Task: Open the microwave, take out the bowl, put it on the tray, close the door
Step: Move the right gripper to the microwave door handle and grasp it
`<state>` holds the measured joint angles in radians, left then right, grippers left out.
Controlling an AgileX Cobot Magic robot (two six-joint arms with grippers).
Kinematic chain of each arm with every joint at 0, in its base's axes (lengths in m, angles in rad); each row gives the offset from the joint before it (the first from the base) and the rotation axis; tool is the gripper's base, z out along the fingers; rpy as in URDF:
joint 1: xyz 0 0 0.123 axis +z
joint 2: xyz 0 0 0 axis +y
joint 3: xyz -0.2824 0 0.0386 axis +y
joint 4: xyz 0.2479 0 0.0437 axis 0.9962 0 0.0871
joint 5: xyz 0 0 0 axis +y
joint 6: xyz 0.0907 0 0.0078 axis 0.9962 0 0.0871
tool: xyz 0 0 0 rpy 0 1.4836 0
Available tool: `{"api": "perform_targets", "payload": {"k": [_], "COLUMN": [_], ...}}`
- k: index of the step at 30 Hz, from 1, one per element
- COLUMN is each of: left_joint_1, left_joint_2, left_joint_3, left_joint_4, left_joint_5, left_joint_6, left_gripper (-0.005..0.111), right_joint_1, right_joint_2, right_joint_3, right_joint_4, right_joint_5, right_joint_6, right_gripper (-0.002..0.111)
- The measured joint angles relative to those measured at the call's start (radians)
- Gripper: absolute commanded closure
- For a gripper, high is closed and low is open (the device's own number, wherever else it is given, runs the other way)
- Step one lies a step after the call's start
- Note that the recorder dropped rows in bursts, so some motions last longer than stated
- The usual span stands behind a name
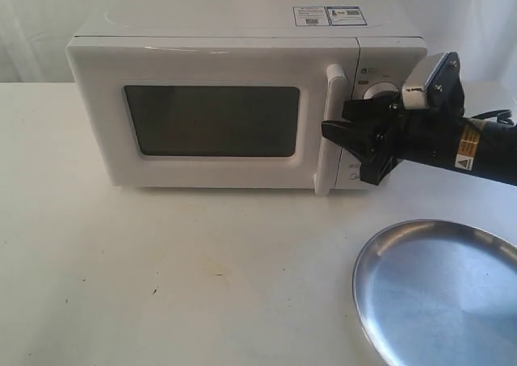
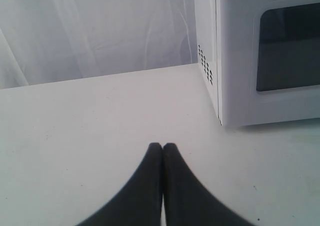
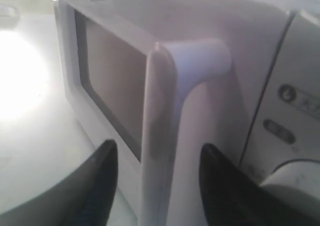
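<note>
The white microwave [image 1: 218, 27] stands at the back of the table with its door [image 1: 210, 69] shut flat. The bowl is out of view; the dark window shows nothing inside. My right gripper [image 1: 339, 140] is open at the tall white handle [image 1: 329, 115]. In the right wrist view the handle [image 3: 160, 111] runs between the two black fingers [image 3: 102, 171] of that gripper [image 3: 157, 151], with a gap on each side. The silver tray [image 1: 436, 293] lies at the front right. My left gripper [image 2: 162, 146] is shut on nothing, high over the table beside the microwave's [image 2: 240, 51] left corner.
The white table [image 1: 161, 277] spreads in front of the microwave. A round white knob [image 3: 295, 181] sits on the control panel right of the handle. White curtain hangs behind the scene. The left arm does not show in the exterior view.
</note>
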<state>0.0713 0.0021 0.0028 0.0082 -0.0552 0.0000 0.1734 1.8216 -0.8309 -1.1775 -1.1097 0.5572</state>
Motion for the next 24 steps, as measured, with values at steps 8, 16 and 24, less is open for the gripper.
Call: {"api": "perform_targets", "payload": {"k": [8, 16, 24], "left_joint_1": [0.000, 0.000, 0.000], "left_joint_2": [0.000, 0.000, 0.000], "left_joint_3": [0.000, 0.000, 0.000], "left_joint_4": [0.000, 0.000, 0.000], "left_joint_5": [0.000, 0.000, 0.000], "left_joint_6": [0.000, 0.000, 0.000], "left_gripper": [0.107, 0.107, 0.107], "right_joint_1": [0.030, 0.031, 0.026], "right_joint_2": [0.020, 0.027, 0.025], "right_joint_3": [-0.010, -0.011, -0.020], "right_joint_4": [-0.005, -0.024, -0.065], "right_joint_5": [0.012, -0.001, 0.001], "right_joint_6": [0.003, -0.010, -0.010], "right_gripper": [0.108, 0.108, 0.108]}}
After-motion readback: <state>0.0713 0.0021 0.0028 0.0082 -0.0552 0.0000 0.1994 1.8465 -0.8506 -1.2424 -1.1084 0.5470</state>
